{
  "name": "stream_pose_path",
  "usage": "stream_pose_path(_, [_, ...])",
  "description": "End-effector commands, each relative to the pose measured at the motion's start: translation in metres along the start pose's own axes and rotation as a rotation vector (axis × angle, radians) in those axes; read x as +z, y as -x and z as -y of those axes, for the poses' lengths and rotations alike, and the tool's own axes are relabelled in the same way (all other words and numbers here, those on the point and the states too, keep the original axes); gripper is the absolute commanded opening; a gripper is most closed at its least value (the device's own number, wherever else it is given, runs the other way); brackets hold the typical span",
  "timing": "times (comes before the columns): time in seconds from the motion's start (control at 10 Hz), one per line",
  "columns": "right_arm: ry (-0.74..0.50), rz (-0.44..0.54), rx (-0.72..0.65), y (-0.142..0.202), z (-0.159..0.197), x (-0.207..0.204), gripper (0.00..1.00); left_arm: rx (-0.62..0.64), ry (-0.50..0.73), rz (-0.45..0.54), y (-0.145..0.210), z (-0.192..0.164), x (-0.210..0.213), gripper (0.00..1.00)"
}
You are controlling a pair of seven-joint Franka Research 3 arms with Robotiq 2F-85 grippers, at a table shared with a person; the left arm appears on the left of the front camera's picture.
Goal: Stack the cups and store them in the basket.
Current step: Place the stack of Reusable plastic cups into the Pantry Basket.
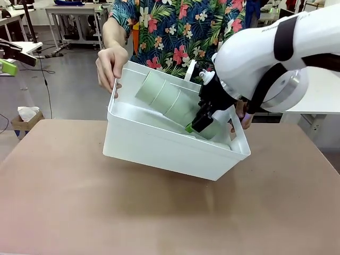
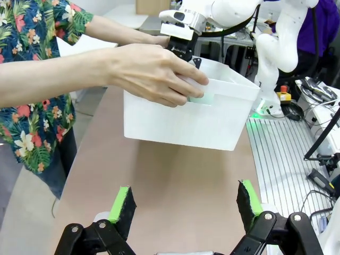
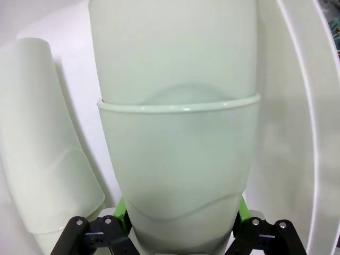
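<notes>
A person holds the white basket (image 1: pixel 159 149) tilted above the table, one hand (image 1: pixel 111 66) on its left rim. Inside it lies a nested stack of pale green cups (image 1: pixel 167 95). My right gripper (image 1: pixel 197 125) reaches into the basket and is shut on the stack's lower end. In the right wrist view the stack of cups (image 3: pixel 178 133) sits between my green pads (image 3: pixel 121 210), and another pale cup (image 3: pixel 42 149) lies beside it. My left gripper (image 2: pixel 186 207) hangs open and empty over the table, short of the basket (image 2: pixel 186 119) and the person's hand (image 2: pixel 154 71).
The brown table (image 1: pixel 79 202) stretches bare below the basket. The person in a flowered shirt (image 1: pixel 175 26) stands at the far side. My right arm (image 1: pixel 276 58) comes in from the upper right. A metal bench with cables (image 2: pixel 287 159) runs along the table's side.
</notes>
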State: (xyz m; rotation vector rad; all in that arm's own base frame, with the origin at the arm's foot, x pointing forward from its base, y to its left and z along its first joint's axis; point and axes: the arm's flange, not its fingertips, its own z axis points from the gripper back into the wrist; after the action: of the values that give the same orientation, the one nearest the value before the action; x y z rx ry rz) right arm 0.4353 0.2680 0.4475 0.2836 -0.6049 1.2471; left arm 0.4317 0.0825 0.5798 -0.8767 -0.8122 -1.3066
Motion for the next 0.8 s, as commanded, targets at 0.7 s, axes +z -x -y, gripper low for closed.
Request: stream_pose_path(0.7, [0.027, -0.103, -0.013, 0.018, -0.012, -0.012, 0.85, 0.011, 0.003, 0.004, -0.004, 0.002, 0.001, 1.0])
